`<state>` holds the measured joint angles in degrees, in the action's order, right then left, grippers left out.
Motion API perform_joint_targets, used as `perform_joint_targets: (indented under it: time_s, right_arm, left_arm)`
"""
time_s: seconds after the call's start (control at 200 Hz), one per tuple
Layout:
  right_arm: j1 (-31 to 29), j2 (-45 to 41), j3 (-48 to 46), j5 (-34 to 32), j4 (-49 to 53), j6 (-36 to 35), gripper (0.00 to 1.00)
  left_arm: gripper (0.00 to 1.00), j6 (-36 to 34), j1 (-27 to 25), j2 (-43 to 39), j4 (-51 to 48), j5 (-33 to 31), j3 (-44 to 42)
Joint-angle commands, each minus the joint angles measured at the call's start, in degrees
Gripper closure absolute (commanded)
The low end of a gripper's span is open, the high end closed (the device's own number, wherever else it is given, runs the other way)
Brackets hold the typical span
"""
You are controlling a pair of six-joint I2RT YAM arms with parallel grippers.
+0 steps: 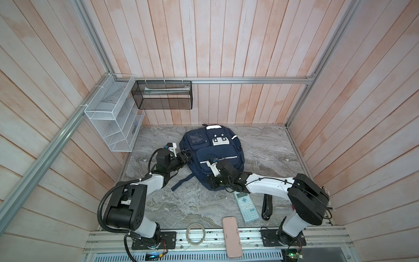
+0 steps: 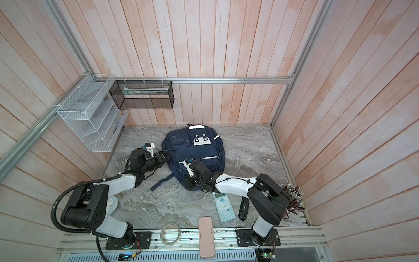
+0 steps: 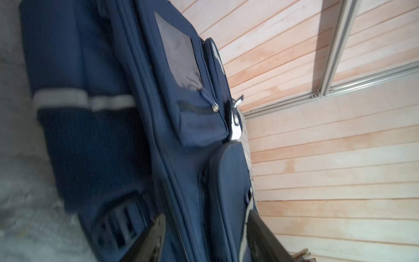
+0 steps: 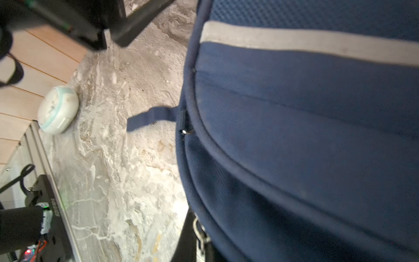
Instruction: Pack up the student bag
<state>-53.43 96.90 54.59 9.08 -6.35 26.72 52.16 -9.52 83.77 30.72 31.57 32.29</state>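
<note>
Two pincers, one bag [image 1: 229, 150]: my left pincer [image 1: 187, 156] spread at bag's left side; my right pincer [image 1: 212, 184] pressed together at its near edge.

We note soft, even light in both top views; walls [image 1: 204, 45] bow at edges. Wrist views motion-blurred: student bag [image 3: 102, 147] smeared, near fabric unfocused.
</note>
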Motion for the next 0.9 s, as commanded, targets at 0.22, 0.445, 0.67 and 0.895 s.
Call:
perform_joint_targets:
  time_s: [0.22,0.445,0.67,0.895]
  right_arm:
    - [-2.4,4.3,5.2,2.7,-4.7,-1.0,1.00]
    - [-3.7,2.5,2.7,2.8,-4.3,-2.6,1.00]
    - [-0.2,-4.3,-4.6,-2.9,2.2,-3.2,1.00]
    - [12.8,-11.7,-15.9,-1.9,5.0,-5.1,1.00]
  left_arm:
    - [0.41,5.0,-10.5,-8.0,6.5,-6.5,-11.7]
    - [0.68,2.5,-12.0,-0.7,6.1,-5.6,-5.7]
    - [1.00,1.6,-9.8,-1.9,2.8,-3.4,-7.3]
    - [1.00,0.4,-3.0,-7.9,-2.3,4.0,-9.4]
